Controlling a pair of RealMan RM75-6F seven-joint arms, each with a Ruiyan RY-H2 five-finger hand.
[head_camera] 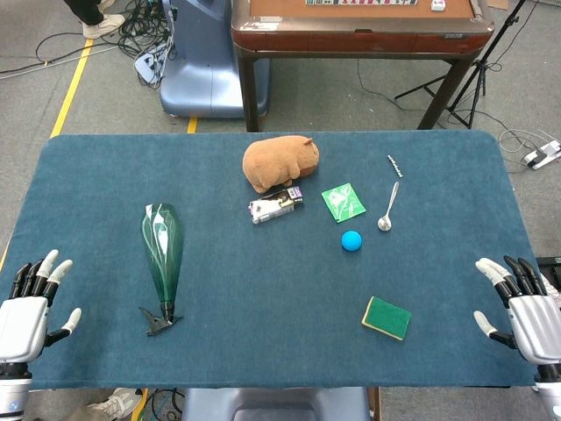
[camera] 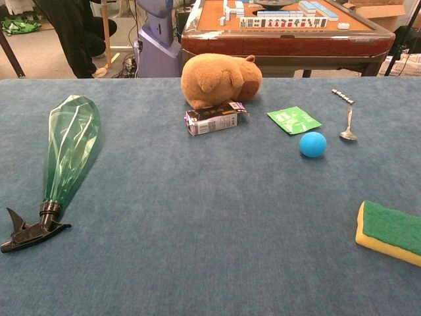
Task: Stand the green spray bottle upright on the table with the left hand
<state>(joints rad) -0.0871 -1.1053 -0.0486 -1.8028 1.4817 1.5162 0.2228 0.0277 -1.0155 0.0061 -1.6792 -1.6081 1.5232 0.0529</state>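
Observation:
The green spray bottle (head_camera: 163, 250) lies flat on the blue table, its black trigger nozzle (head_camera: 159, 321) pointing toward the near edge. In the chest view the same bottle (camera: 69, 151) stretches along the left side, nozzle (camera: 29, 230) nearest the camera. My left hand (head_camera: 28, 311) hovers over the table's near left corner, fingers spread and empty, well left of the bottle. At the near right corner my right hand (head_camera: 524, 311) is likewise spread and holds nothing. Neither hand shows in the chest view.
A brown plush animal (head_camera: 280, 162), a small carton (head_camera: 275, 205), a green packet (head_camera: 343, 202), a blue ball (head_camera: 351, 240), a spoon (head_camera: 387, 210) and a green-yellow sponge (head_camera: 387, 317) lie on the table's middle and right. A brown table (head_camera: 359, 35) stands behind.

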